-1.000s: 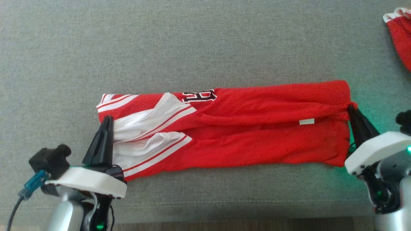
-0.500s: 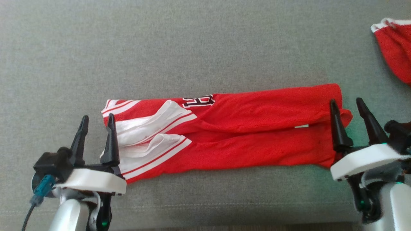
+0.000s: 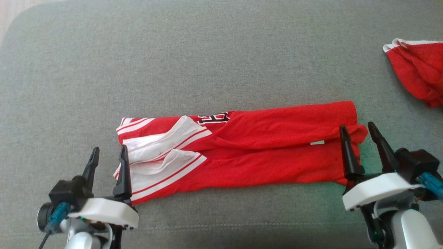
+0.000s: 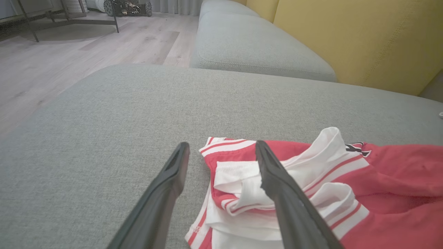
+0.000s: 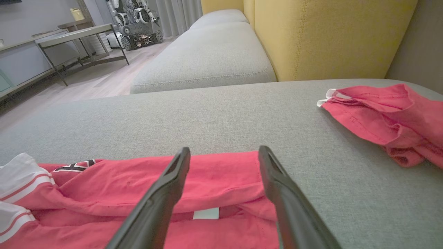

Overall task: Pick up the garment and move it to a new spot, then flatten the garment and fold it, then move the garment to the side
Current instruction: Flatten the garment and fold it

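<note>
The garment (image 3: 249,148) is a red jersey with white striped trim, folded into a long band lying flat across the grey cushion (image 3: 207,62). My left gripper (image 3: 108,152) stands open at its white-striped left end (image 4: 242,193), one finger over the cloth and one over bare cushion, holding nothing. At the red right end (image 5: 214,180) my right gripper (image 3: 358,128) is open too, its left finger above the fabric edge and nothing between the fingers.
A second red garment with a white edge (image 3: 415,71) lies crumpled at the far right of the cushion (image 5: 384,117). Yellow backrests (image 5: 328,34) rise behind. Another grey seat (image 4: 249,45) and wooden floor (image 4: 69,58) lie past the cushion's left end.
Both grippers went from shut on the garment's ends to open and drew back toward me. The garment now lies released. The head camera has also shifted.
</note>
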Robot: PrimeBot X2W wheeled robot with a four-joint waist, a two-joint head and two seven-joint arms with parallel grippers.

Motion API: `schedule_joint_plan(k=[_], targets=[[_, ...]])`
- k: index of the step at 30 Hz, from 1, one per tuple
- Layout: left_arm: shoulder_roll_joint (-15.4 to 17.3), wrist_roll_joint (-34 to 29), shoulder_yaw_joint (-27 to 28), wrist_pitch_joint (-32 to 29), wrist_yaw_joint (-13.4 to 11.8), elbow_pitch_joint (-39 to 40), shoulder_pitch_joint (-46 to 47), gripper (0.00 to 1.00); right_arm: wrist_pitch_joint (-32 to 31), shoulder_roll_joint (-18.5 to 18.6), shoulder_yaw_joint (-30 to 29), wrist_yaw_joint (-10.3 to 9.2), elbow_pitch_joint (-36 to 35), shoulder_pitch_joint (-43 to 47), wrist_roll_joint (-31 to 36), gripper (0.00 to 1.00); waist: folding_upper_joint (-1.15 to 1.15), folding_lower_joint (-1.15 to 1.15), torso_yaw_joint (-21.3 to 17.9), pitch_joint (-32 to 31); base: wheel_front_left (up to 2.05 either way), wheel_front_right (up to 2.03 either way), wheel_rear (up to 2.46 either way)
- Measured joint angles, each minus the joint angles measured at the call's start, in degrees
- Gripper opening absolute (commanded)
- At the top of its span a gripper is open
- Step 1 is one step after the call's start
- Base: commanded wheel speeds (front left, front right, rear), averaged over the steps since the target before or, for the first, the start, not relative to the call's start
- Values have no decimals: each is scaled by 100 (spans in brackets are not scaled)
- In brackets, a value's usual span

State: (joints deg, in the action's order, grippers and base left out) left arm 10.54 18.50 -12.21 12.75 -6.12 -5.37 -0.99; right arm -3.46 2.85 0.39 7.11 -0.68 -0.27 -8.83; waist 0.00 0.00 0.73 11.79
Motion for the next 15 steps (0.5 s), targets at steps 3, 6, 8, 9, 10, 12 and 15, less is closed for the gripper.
schedule_joint_plan(k=[3,6,8,9,10,12,15], targets=[[5,0,-8,-7,0,0,5,100,1,-4,13,0,13,-3,0,100,0,0,5,-16,0,0,0],[18,0,-16,-54,0,0,7,100,1,-8,21,0,36,-3,1,100,0,0,19,-33,0,0,0],[29,0,-21,-54,-1,0,8,100,1,-8,21,0,42,-3,1,100,0,0,28,-37,0,0,0],[31,0,-22,-54,-1,0,10,100,0,-8,20,0,42,-3,0,100,0,0,34,-38,0,0,0],[31,0,-25,-54,0,0,10,100,0,-8,20,0,43,-3,1,100,0,0,37,-36,0,0,0],[32,0,-41,-54,0,0,11,100,0,-8,13,0,47,-3,0,100,0,0,45,-32,0,0,0],[32,0,-65,-54,0,0,13,100,-8,-10,-7,0,62,-3,-1,100,0,0,56,-12,0,0,0]])
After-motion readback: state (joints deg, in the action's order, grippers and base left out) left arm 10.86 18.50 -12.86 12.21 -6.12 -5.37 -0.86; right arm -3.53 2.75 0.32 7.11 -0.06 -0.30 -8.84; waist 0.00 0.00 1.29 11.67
